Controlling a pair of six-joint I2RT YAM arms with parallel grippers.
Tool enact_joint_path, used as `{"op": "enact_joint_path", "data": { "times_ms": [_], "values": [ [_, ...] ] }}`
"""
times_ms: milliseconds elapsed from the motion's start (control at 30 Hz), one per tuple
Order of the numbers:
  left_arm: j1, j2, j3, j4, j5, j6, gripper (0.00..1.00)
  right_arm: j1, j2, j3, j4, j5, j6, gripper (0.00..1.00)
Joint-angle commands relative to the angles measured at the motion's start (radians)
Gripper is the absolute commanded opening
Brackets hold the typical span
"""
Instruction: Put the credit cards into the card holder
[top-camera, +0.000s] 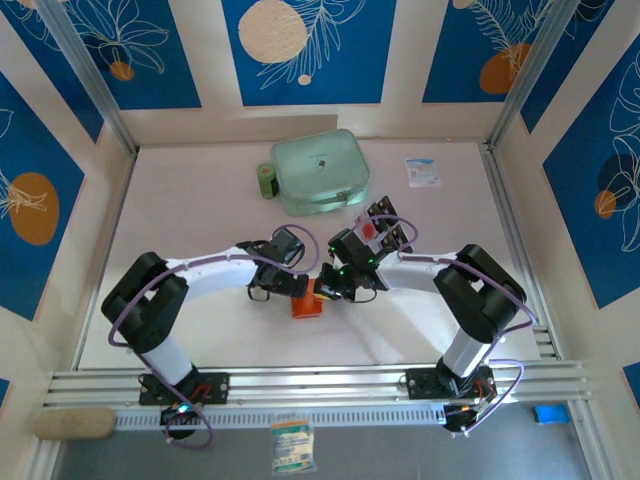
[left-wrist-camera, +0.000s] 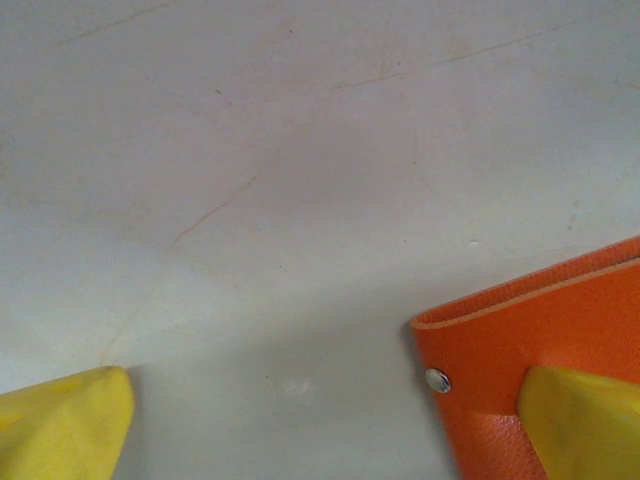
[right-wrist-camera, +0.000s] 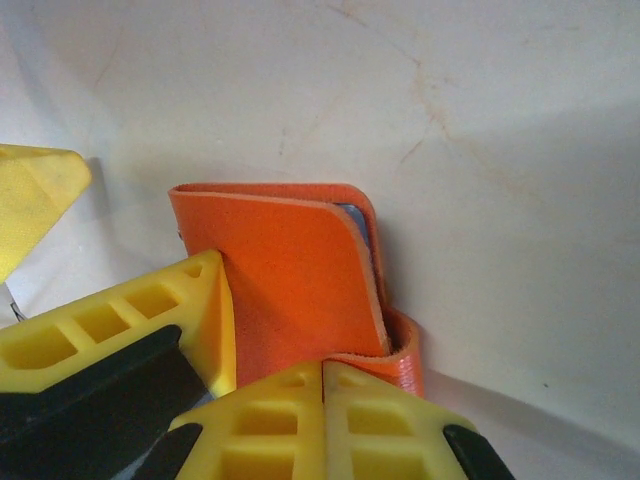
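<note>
Closest to the robot, the two black-and-white arms reach inward over a pale table (top-camera: 200, 330) and meet at its middle. Between them lies the card holder, a small orange-red fold-over wallet (top-camera: 308, 304).

The left gripper (left-wrist-camera: 325, 380) is spread wide. One yellow finger (left-wrist-camera: 60, 425) is over bare table and the other (left-wrist-camera: 585, 425) sits on the wallet's grained face, beside a round silver snap (left-wrist-camera: 437, 380).

The right gripper (right-wrist-camera: 322, 375) has its two yellow fingers pressed together with only a thin seam between them. They sit at the near edge of the wallet's raised flap and appear to pinch it. A grey-blue sliver shows inside the fold.

Just beyond the right gripper lie the credit cards, thin black cards with red patches (top-camera: 383, 222), apart from the wallet.

Farther back is a large mint-green zip case (top-camera: 320, 170). A small green roll (top-camera: 266, 180) touches its left side, and a white-and-blue packet (top-camera: 422, 172) lies to its right.
</note>
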Motion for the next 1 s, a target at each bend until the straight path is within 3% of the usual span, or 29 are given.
{"op": "enact_joint_path", "data": {
  "times_ms": [0,633,833,967],
  "values": [
    [0.0,0.032,-0.035,-0.035,-0.008,0.007,1.0,0.011,0.05,-0.048,-0.05,0.02,0.02,0.0],
    [-0.001,0.027,-0.032,-0.04,-0.011,0.01,1.0,-0.012,0.034,-0.221,0.036,0.038,0.128,0.0],
    [-0.001,0.027,-0.029,-0.04,-0.01,0.01,1.0,-0.005,0.043,-0.175,0.055,-0.002,0.091,0.0],
    [0.0,0.023,-0.017,-0.041,-0.011,0.008,1.0,0.003,0.018,-0.094,0.047,-0.04,0.045,0.07]
  ]
}}
